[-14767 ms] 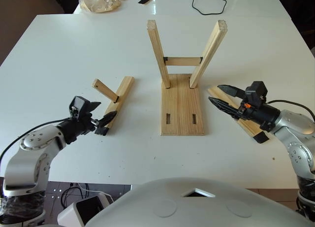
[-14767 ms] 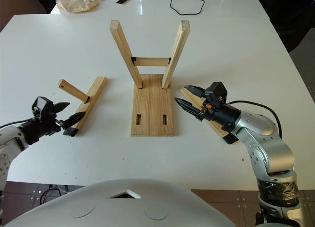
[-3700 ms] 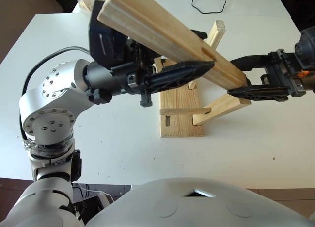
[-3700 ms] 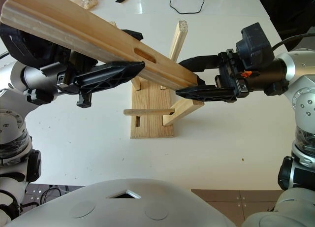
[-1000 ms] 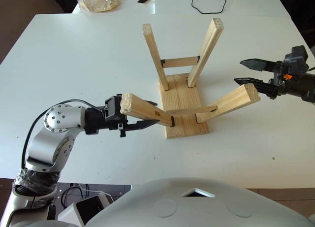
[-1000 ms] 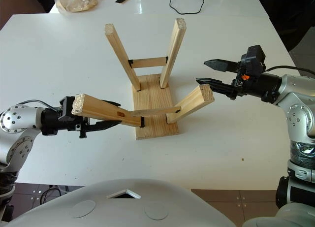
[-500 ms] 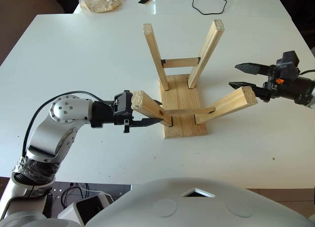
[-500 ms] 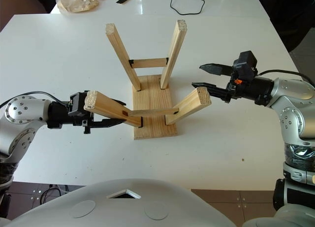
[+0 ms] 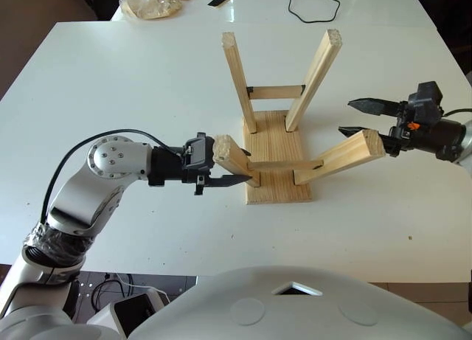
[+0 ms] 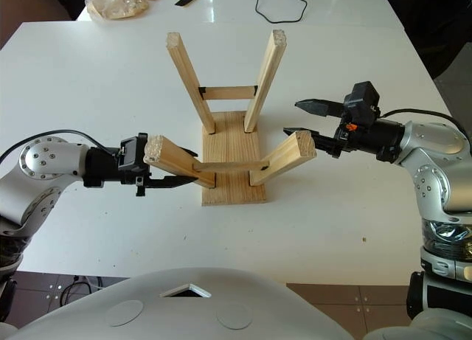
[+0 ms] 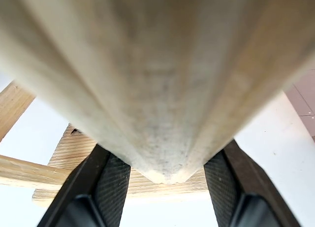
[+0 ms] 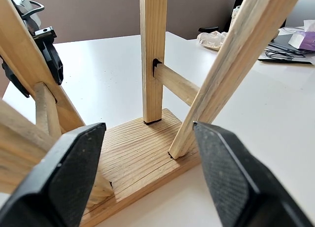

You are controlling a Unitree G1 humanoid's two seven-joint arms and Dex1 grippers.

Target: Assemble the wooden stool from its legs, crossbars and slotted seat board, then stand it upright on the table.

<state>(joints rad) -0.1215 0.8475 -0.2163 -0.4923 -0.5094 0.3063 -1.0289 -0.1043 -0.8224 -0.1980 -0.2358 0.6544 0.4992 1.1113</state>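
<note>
You're shifting the stool by a near leg: left end effector (image 9: 232,174) clamps the pale wooden near-left leg (image 9: 234,158) over the slotted plank seat board (image 9: 274,144) lying on the white bench (image 9: 110,96). Right end effector (image 9: 348,116) gapes empty (just beside the near-right leg (image 9: 339,157)). Next, I'd judge, the stool needs turning upright onto its legs.

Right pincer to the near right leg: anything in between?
Nothing visible. The open right pincer sits right at the raised end of the near right leg, with no object between them. The far legs stand behind, off that path.
</note>
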